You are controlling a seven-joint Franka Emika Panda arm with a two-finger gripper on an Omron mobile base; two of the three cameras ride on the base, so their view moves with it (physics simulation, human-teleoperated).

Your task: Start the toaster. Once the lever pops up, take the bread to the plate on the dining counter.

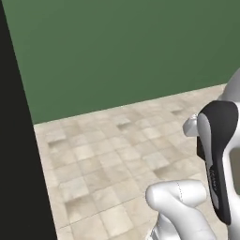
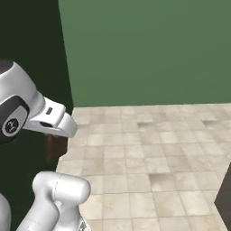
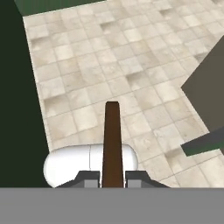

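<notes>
Brown bread (image 3: 112, 144), thin slice seen edge-on, clamped upright between fingertips (image 3: 89, 178) of gripper (image 3: 112, 180). Beige tiled floor (image 3: 100, 78) far beneath. Dark grey block (image 3: 209, 98) off right of hand.

Base views forward — hand view down — shared tiled floor (image 1: 108, 154)

A rendered home interior: beige stone floor tiles (image 1: 117, 150) run up to a plain green wall (image 1: 122, 51).

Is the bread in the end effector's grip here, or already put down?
In its grip: the thin dark brown bread slice stands edge-on between the end effector fingertips, above tiled floor.
</notes>
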